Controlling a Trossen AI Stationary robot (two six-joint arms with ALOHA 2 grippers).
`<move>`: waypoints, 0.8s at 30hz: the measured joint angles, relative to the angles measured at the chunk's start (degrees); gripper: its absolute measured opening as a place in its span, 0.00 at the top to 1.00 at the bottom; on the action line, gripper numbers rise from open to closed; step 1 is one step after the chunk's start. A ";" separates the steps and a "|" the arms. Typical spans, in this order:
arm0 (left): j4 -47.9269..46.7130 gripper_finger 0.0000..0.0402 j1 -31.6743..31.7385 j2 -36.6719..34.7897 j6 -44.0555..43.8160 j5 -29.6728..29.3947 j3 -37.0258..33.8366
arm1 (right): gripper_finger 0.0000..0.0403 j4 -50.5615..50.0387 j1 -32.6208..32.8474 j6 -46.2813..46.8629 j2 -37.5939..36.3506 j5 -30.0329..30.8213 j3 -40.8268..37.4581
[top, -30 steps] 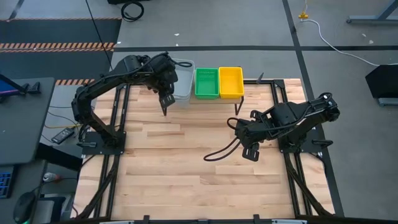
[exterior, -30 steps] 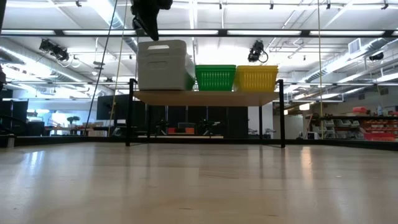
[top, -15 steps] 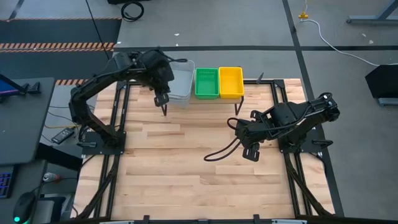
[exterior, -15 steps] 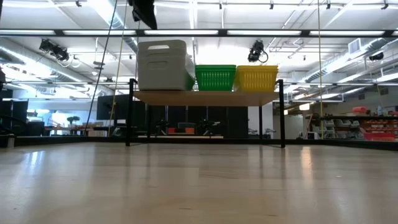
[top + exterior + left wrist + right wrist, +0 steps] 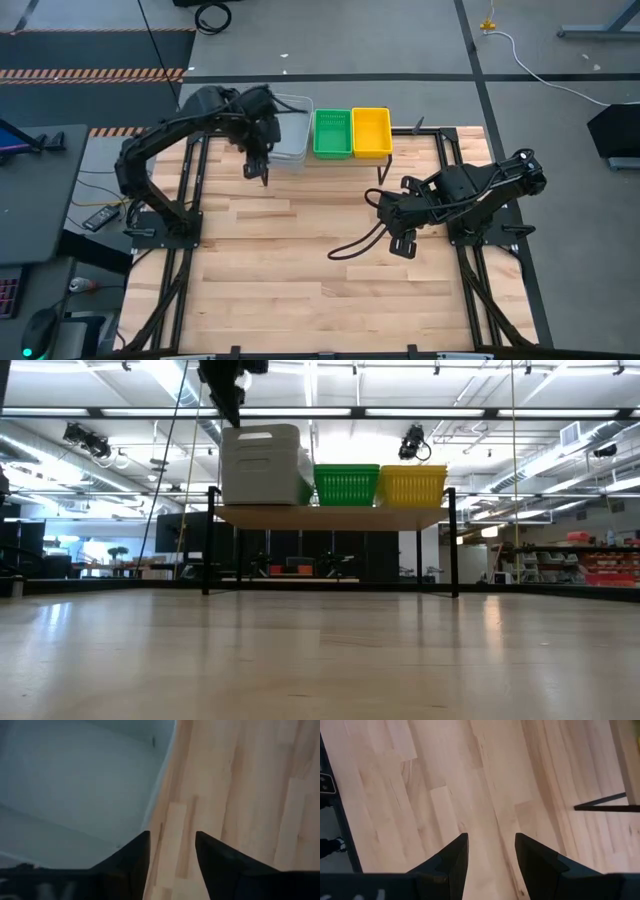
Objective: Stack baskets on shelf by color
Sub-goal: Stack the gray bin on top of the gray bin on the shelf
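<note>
On the shelf (image 5: 330,515) at the table's far edge stand a stack of light grey baskets (image 5: 291,131), green baskets (image 5: 332,132) and yellow baskets (image 5: 371,131), side by side, left to right. In the low view the grey stack (image 5: 262,465) is the tallest, beside the green (image 5: 346,484) and yellow (image 5: 411,485) ones. My left gripper (image 5: 258,170) hangs open, pointing down, just above and in front of the grey stack's near left corner (image 5: 150,815), touching nothing. My right gripper (image 5: 403,245) waits open above the bare table at the right.
The shelf's thin black legs (image 5: 383,170) stand on the wooden tabletop (image 5: 300,270); one black bar (image 5: 600,806) shows in the right wrist view. A black cable loops from the right arm (image 5: 350,248). The tabletop in front of the shelf holds nothing else.
My left gripper has rolled about its wrist and opened beside the grey stack, staying above the stack's near left corner. The baskets have not moved. The right arm has kept still.
</note>
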 joint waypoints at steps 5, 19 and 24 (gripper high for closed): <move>0.64 0.58 -0.06 0.48 -0.39 -0.73 -3.22 | 0.58 0.01 0.00 -0.89 0.00 0.09 0.00; 4.90 0.77 0.04 0.65 -4.91 -2.65 -5.17 | 0.58 0.16 0.00 0.51 0.00 -0.13 0.00; 5.03 0.84 0.04 0.65 -4.99 -2.74 -5.17 | 0.58 0.21 0.00 0.54 0.00 -0.59 0.00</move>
